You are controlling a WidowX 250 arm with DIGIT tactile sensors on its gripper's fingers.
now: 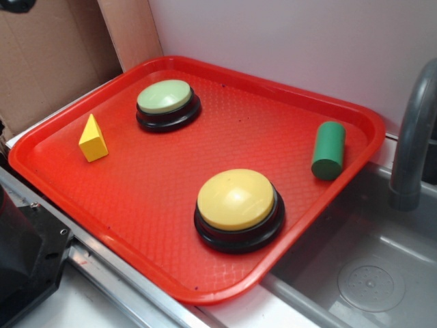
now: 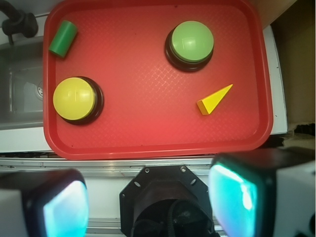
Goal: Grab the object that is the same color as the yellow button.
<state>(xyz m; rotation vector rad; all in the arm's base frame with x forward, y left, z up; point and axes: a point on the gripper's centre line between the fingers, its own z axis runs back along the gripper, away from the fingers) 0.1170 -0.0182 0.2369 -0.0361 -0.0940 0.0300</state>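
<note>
Yellow pyramid block (image 2: 214, 100) sits free on red tray (image 2: 148, 140), matching yellow button (image 2: 74, 98); gripper (image 2: 148, 197) fingers apart, high above, ready for descent.

- Exterior view: bright, even light; the red tray (image 1: 171, 225) is strongly saturated, its texture crisp at the middle.
- Soft, short shadows fall toward about 5 o'clock under the yellow button (image 1: 236, 199) and the green cylinder (image 1: 328, 150), so light seems to come from the upper left.
- Dull sheen on the yellow button's dome and on the pale green button (image 1: 164, 96); no hard glare.
- The dark block at 8 o'clock is underexposed, its detail lost.
- Wrist view: the tray is sharp and evenly lit, with slight barrel bending of its rim at the edges.
- The gripper (image 2: 148, 202) fingers (image 2: 237, 197) at 5 and 7 o'clock are blurred, their pads glowing cyan.
- The yellow wedge (image 2: 213, 100) casts almost no shadow.
</note>
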